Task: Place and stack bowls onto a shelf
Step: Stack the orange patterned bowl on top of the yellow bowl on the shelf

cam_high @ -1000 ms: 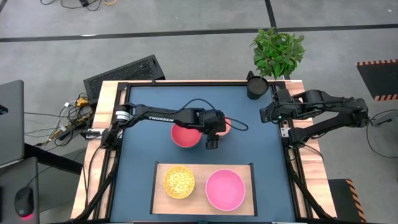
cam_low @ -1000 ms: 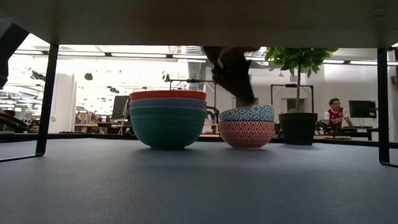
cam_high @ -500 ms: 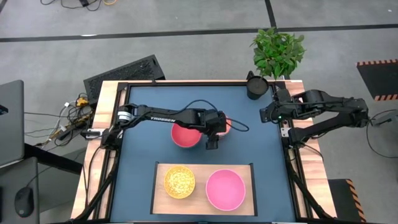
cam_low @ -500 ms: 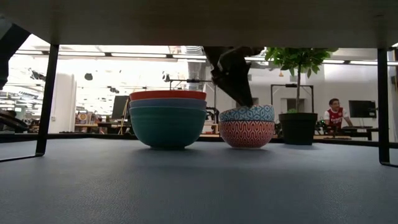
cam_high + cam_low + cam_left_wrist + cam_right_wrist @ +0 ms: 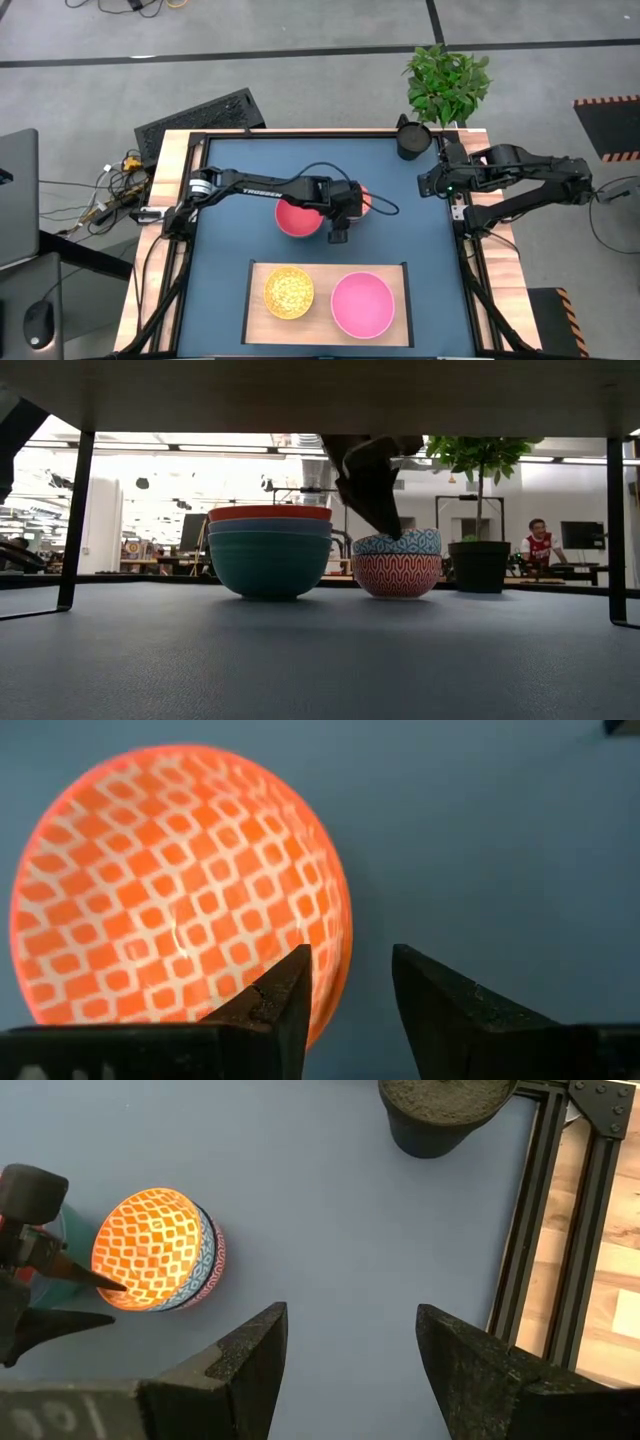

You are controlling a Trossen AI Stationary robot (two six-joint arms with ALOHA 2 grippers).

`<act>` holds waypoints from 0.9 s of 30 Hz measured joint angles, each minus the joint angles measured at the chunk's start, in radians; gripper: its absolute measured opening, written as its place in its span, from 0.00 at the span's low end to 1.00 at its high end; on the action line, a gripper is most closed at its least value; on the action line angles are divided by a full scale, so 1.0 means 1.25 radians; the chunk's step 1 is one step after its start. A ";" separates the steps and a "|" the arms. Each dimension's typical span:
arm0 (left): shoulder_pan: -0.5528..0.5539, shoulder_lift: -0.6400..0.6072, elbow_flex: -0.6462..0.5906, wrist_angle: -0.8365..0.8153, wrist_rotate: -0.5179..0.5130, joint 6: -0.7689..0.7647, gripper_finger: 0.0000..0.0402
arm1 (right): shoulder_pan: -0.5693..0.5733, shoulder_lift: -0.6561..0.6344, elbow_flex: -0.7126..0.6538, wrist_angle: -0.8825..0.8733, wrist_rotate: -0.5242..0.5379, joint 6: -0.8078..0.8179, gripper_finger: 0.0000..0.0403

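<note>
My two arms are dark and jointed, the left arm (image 5: 262, 186) lettered white (with a black cable looped above).

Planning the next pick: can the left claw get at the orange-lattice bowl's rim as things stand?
Probably yes. The left claw hangs right over the bowl, one finger inside its rim, the other outside, jaws apart. Nothing lies between; the red bowl sits beside it.

On the shelf (image 5: 330, 270): two bowls (image 5: 288, 292) side by side. Behind the shelf, mid-desk: wide bowl stack (image 5: 299, 217), small bowl stack (image 5: 397, 563) just right. Far behind, right: potted plant (image 5: 446, 82).
</note>
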State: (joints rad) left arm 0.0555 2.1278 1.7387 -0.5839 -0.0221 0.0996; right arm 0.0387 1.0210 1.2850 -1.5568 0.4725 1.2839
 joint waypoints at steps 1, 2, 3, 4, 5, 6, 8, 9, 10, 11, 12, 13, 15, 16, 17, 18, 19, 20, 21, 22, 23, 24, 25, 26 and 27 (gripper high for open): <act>0.000 0.000 -0.003 0.001 0.000 0.000 0.31 | 0.000 0.000 0.000 0.000 0.000 0.000 0.62; 0.000 0.000 -0.005 0.002 0.000 0.001 0.31 | 0.000 0.000 0.000 0.000 0.000 0.000 0.62; 0.000 0.000 -0.005 0.004 0.000 0.001 0.31 | 0.000 0.000 0.000 0.000 0.000 0.000 0.62; 0.000 0.000 -0.005 0.006 0.000 0.001 0.31 | 0.000 0.000 0.000 0.000 0.000 0.000 0.62; 0.000 0.000 -0.005 0.006 0.000 0.001 0.31 | 0.000 0.000 0.000 0.000 0.000 0.000 0.62; 0.000 0.000 -0.005 0.006 0.000 0.002 0.31 | 0.000 0.000 0.000 0.000 0.000 0.000 0.62; 0.000 0.000 -0.005 0.006 0.000 0.008 0.31 | 0.000 0.000 0.000 0.000 0.000 0.000 0.62; 0.000 0.000 -0.005 0.007 -0.001 0.011 0.31 | 0.000 0.000 0.000 0.000 -0.001 0.001 0.62; 0.000 0.000 -0.005 0.009 -0.001 0.017 0.30 | 0.000 0.000 0.000 0.000 -0.003 0.001 0.62; 0.002 0.000 -0.005 0.009 -0.002 0.024 0.29 | 0.000 0.000 0.000 0.000 -0.003 0.002 0.62; 0.003 0.000 -0.005 0.009 -0.004 0.030 0.28 | 0.000 0.000 0.000 0.000 -0.003 0.002 0.62; 0.003 0.000 -0.005 0.010 -0.004 0.031 0.27 | 0.000 0.000 0.000 0.000 -0.003 0.001 0.62; 0.006 0.000 -0.005 0.015 -0.005 0.031 0.23 | 0.000 0.000 0.000 0.000 -0.003 0.002 0.62; 0.006 0.000 -0.005 0.020 -0.007 0.031 0.21 | 0.000 0.000 0.000 0.001 -0.003 0.002 0.62; 0.007 0.000 -0.005 0.026 -0.007 0.031 0.19 | 0.000 0.000 0.000 0.002 -0.003 0.002 0.62; 0.007 0.000 -0.005 0.030 -0.008 0.032 0.17 | 0.000 0.000 0.000 0.001 -0.003 0.002 0.62; 0.007 0.000 -0.005 0.031 -0.006 0.032 0.15 | 0.000 0.000 0.000 0.002 -0.003 0.004 0.62; 0.007 0.000 -0.005 0.031 -0.002 0.034 0.12 | 0.000 0.000 0.000 0.002 -0.003 0.005 0.62; 0.007 0.000 -0.005 0.030 0.006 0.039 0.10 | 0.000 0.000 0.000 0.002 -0.003 0.005 0.62; 0.006 0.000 -0.005 0.029 0.014 0.044 0.07 | 0.000 0.000 0.000 0.002 -0.003 0.005 0.62; 0.007 0.000 -0.005 0.028 0.015 0.049 0.04 | 0.000 0.000 0.000 0.002 -0.003 0.005 0.62; 0.006 0.000 -0.005 0.029 0.017 0.052 0.02 | 0.000 0.000 0.000 0.002 -0.003 0.005 0.62; 0.007 0.000 -0.005 0.030 0.015 0.052 0.01 | 0.000 0.000 0.000 0.003 -0.003 0.005 0.62; 0.007 0.000 -0.005 0.030 0.013 0.052 0.01 | 0.000 0.000 0.000 0.004 -0.003 0.005 0.62; 0.007 0.000 -0.005 0.029 0.012 0.052 0.01 | 0.000 0.000 0.000 0.005 -0.003 0.005 0.62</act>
State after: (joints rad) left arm 0.0639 2.1281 1.7325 -0.5472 -0.0068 0.1646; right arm 0.0387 1.0210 1.2850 -1.5506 0.4683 1.2907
